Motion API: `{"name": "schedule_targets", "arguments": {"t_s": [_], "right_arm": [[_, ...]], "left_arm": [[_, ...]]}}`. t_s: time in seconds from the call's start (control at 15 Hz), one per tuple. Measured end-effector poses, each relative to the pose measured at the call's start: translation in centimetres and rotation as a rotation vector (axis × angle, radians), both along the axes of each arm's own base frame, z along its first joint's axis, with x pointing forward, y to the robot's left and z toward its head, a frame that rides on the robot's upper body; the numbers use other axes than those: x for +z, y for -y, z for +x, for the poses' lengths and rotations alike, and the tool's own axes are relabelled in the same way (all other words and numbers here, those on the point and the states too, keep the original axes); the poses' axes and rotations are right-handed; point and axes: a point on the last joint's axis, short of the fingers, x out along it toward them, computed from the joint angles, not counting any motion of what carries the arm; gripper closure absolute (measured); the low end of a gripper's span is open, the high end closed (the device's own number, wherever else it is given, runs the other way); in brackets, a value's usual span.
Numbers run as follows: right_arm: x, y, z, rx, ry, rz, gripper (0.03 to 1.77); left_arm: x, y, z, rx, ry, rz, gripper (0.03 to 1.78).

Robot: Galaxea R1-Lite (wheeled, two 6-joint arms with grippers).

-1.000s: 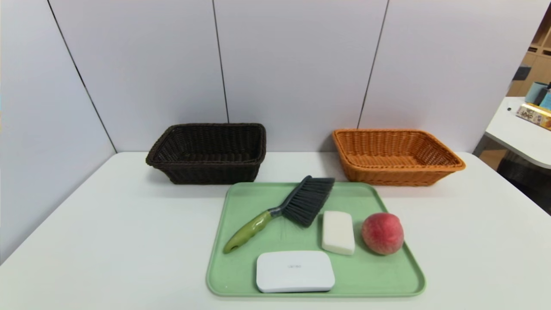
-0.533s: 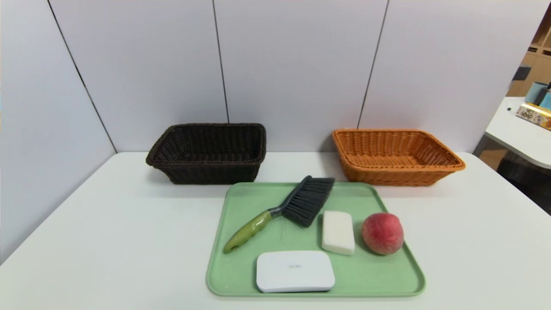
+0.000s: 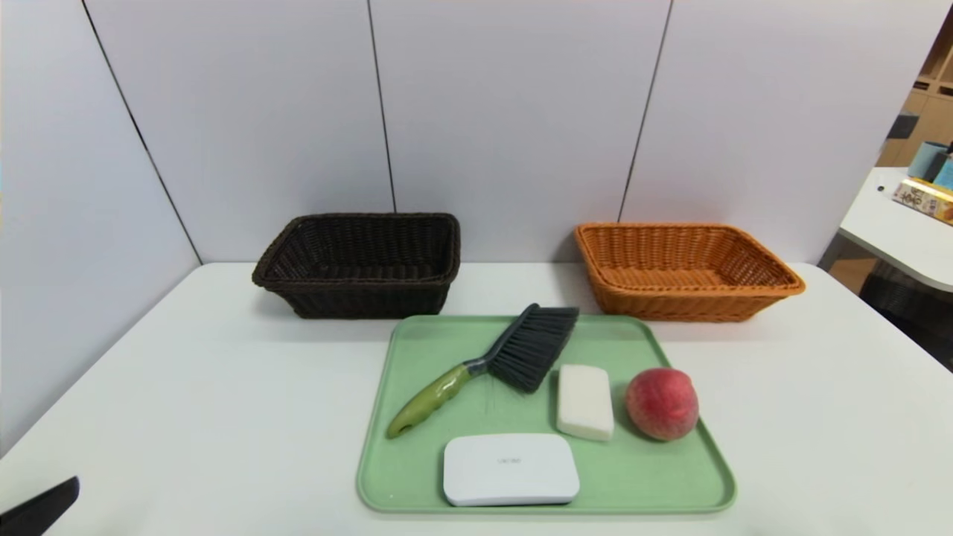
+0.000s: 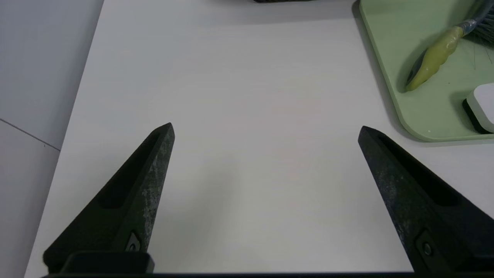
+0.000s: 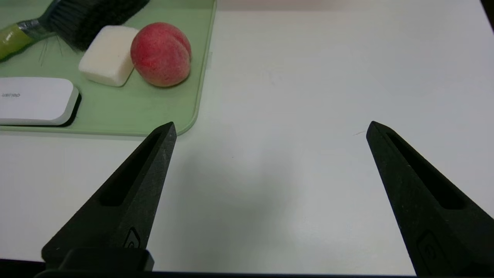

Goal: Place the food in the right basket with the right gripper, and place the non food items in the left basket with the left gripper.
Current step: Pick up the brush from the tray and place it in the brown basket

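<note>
Head view: a round red-pink peach (image 3: 662,403) is seen at three o'clock on a pale green plastic tray (image 3: 417,476). An orange woven basket (image 3: 685,269) lies at one o'clock. Left gripper (image 4: 266,131) and right gripper (image 5: 270,129) are held wide, empty, above a white table (image 3: 186,387).

I now see a dark fingertip of my left gripper (image 4: 266,129) poking into the head view at its lower left corner, where there was only bare white table (image 3: 186,387) a second ago and half a second ago. Its jaws stand wide apart over that bare table, with the green tray's (image 4: 389,77) near corner just outside the right-hand jaw.
</note>
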Motion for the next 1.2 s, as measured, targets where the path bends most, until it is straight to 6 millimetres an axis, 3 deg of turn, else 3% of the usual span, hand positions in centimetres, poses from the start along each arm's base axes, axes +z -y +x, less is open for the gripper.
{"name": "schedule_targets", "arguments": {"t_s": [0.33, 0.67, 1.0, 1.2], "right_arm": [[3.0, -0.1, 5.9, 0.018, -0.191, 0.003, 0.1], [3.9, -1.0, 12.6, 0.106, -0.315, 0.008, 0.1], [3.8, -3.4, 14.9, 0.234, -0.381, 0.01, 0.1], [4.5, -4.0, 15.3, 0.254, -0.403, 0.007, 0.1]], "left_arm": [[2.8, 0.4, 6.6, -0.032, -0.15, -0.041, 0.12], [3.8, 2.4, 9.8, -0.181, -0.269, -0.118, 0.12], [5.4, 6.9, 12.8, -0.417, -0.305, -0.148, 0.12], [5.0, 10.4, 15.0, -0.503, -0.333, -0.163, 0.12]]}}
